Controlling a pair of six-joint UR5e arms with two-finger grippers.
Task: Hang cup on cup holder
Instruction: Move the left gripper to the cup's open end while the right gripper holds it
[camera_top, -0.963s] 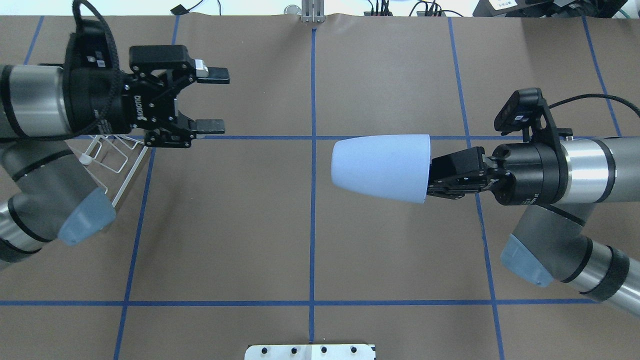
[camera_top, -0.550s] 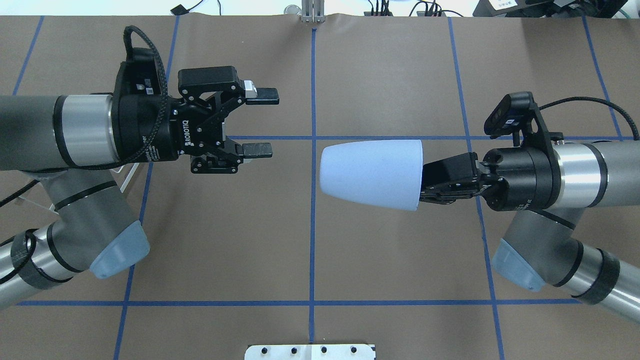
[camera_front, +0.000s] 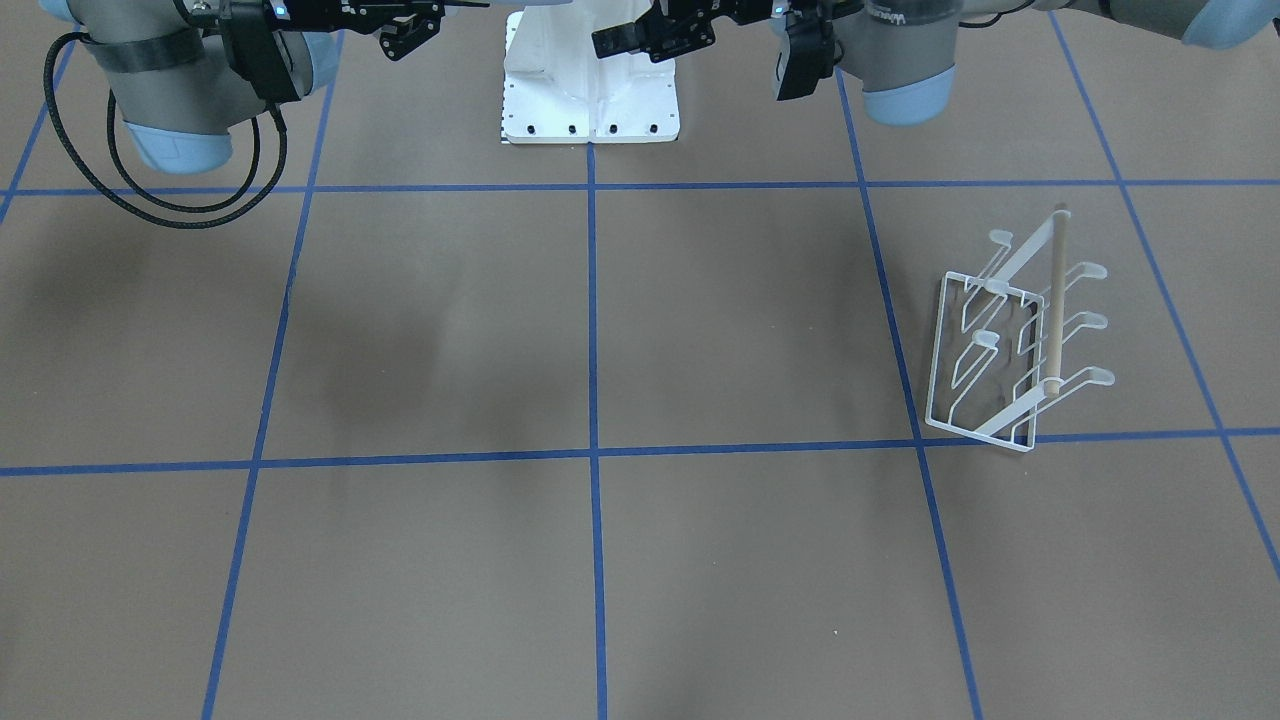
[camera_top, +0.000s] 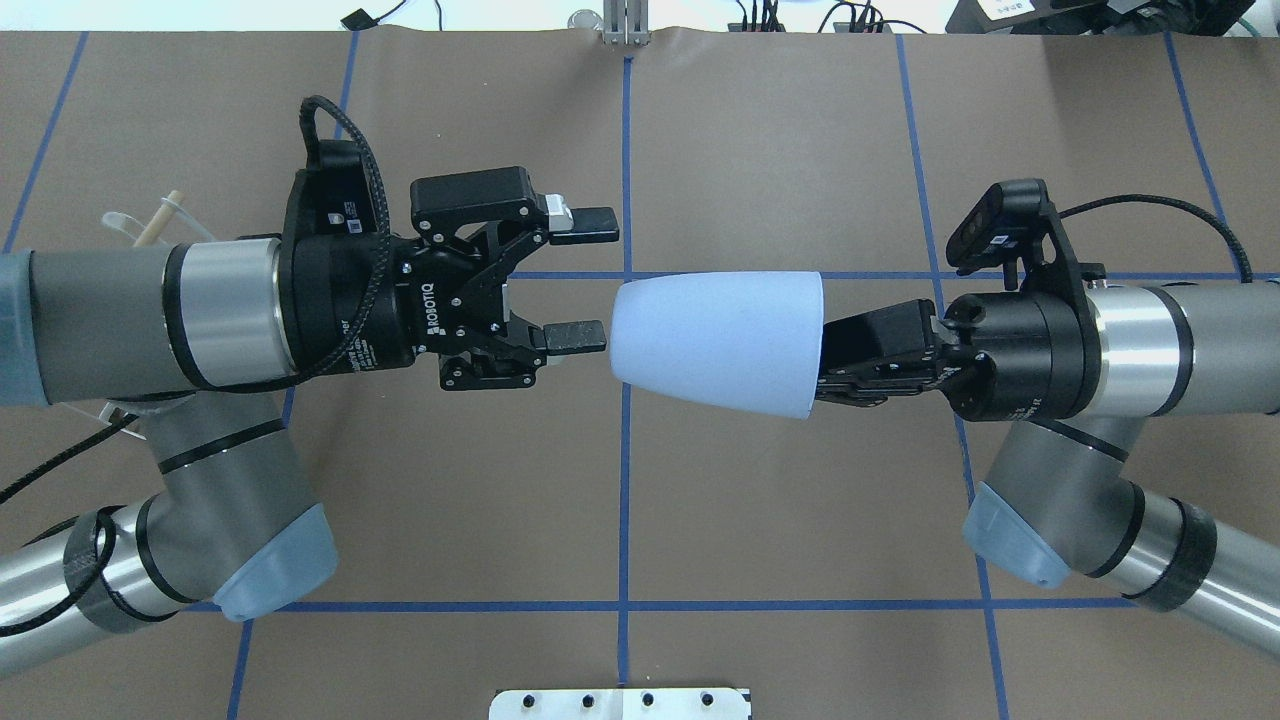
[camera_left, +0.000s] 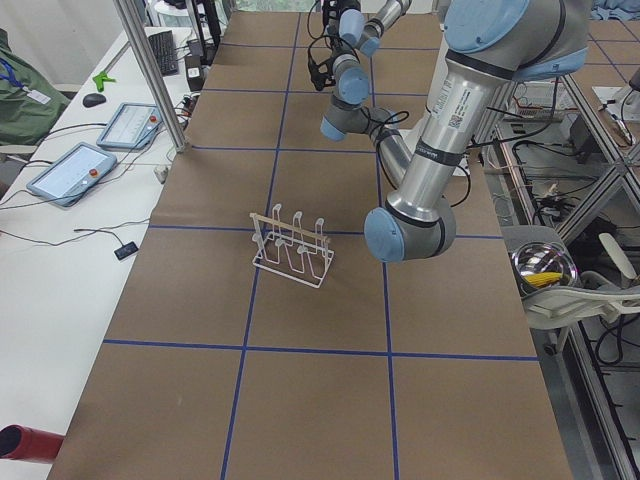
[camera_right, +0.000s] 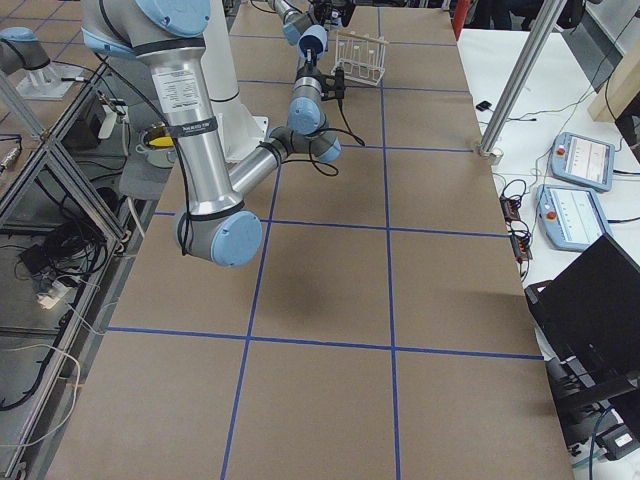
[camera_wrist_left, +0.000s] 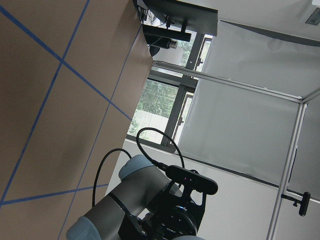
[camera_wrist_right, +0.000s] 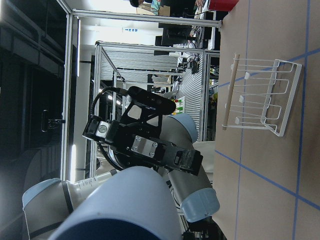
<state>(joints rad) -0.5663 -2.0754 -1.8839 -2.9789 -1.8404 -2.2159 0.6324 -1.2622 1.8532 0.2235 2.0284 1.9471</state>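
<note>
- Both arms are up over the middle of the table (camera_top: 450, 480), and I have the grippers facing each other close to 1 line of blue tape (camera_top: 700, 275).
- The right gripper (camera_top: 835, 362) is clamped on the rim of the cup (camera_top: 715, 340). It holds the cup sideways in the air, mouth toward its own wrist and closed base toward the left arm.
- The left gripper (camera_top: 597, 280) has its jaws spread wide with nothing between them.
- Its lower fingertip (camera_top: 585, 337) points at the middle of the cup's base, right up against it. From overhead I can't tell whether they touch.
- Its upper finger reaches out beyond the cup's far side.
- For room, the cup holder (camera_front: 1010, 350) stands on the table on the robot's left, low down and well apart from the cup. Overhead, only the tip of its dowel (camera_top: 160, 215), some prongs and bits of its frame show beside the left forearm.
- Brown paper runs wide around the holder. An aluminium post (camera_left: 150, 70) stands at the operators' edge, well apart from it.
- The holder is white wire with upturned looped prongs and the wooden dowel along its top. 1 corner of its rectangular base frame lies over a tape line.
- The cup is pale blue-grey, smooth and plain, and it tapers to a rounded base. In the right wrist view its inside is dark.
</note>
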